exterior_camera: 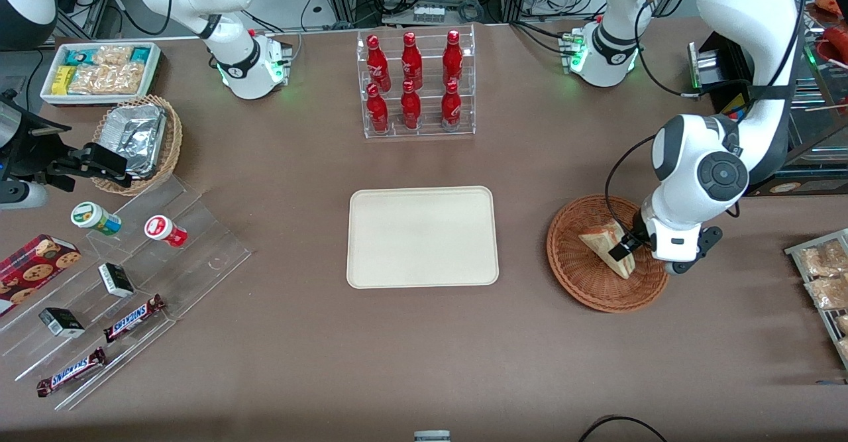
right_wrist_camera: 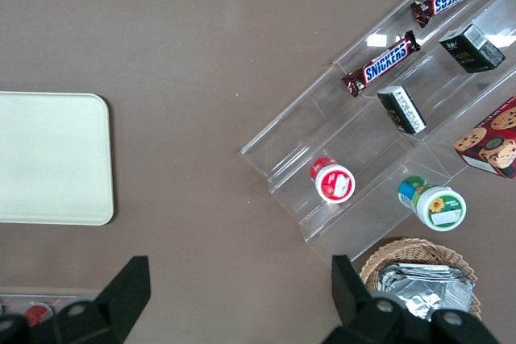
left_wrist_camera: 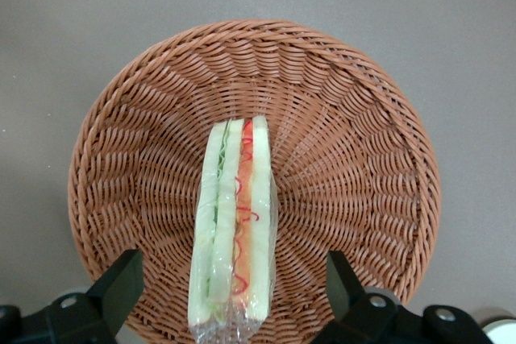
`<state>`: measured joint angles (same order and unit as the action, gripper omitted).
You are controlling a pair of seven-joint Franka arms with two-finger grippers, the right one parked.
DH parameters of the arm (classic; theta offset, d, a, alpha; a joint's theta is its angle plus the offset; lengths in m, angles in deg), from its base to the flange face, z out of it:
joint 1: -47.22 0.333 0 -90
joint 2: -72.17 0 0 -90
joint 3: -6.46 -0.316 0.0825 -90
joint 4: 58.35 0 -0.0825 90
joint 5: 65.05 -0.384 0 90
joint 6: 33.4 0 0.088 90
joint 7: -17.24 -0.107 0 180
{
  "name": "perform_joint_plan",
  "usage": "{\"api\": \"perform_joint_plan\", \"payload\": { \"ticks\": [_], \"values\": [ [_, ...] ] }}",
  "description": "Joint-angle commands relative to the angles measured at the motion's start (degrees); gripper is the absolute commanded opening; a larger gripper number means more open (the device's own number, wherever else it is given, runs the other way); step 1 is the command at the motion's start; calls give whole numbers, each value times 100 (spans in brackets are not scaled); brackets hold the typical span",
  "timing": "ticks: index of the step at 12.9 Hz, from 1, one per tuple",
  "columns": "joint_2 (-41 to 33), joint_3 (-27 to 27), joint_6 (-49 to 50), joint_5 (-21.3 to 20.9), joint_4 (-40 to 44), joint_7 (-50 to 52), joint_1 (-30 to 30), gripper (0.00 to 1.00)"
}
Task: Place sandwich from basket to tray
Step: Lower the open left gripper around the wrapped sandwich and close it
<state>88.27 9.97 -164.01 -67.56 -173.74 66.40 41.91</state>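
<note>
The sandwich (exterior_camera: 598, 239) stands on edge in the reddish-brown wicker basket (exterior_camera: 575, 276) toward the working arm's end of the table. In the left wrist view the sandwich (left_wrist_camera: 235, 223) shows its red and green filling under clear wrap, in the middle of the basket (left_wrist_camera: 347, 159). My left gripper (exterior_camera: 623, 251) is high over the basket, open, and not yet straddling the sandwich. Its two black fingers (left_wrist_camera: 122, 278) stand apart from the wrap on either side, gripper (left_wrist_camera: 232, 267) centred on the wedge's wrapped end. The cream tray (exterior_camera: 422, 236) lies bare at the table's middle, beside the basket, and also shows as tray (right_wrist_camera: 48, 159).
A clear rack of red bottles (exterior_camera: 414, 84) stands farther from the front camera than the tray. Toward the parked arm's end lie a stepped acrylic display of snacks (exterior_camera: 132, 276), a tan basket of foil containers (exterior_camera: 139, 140) and a white bin (exterior_camera: 99, 71). A wire rack of packets (exterior_camera: 825, 276) sits at the working arm's end.
</note>
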Motion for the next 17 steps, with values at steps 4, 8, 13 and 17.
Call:
{"api": "perform_joint_plan", "payload": {
  "ticks": [4,8,13,17],
  "values": [
    [200,-35,-193,-4,-133,259,-146,100],
    [245,-35,-367,-12,-369,287,-163,100],
    [262,-35,-632,-21,-528,506,-216,77],
    [262,-35,-579,-39,-528,603,-225,14]
  ]
}}
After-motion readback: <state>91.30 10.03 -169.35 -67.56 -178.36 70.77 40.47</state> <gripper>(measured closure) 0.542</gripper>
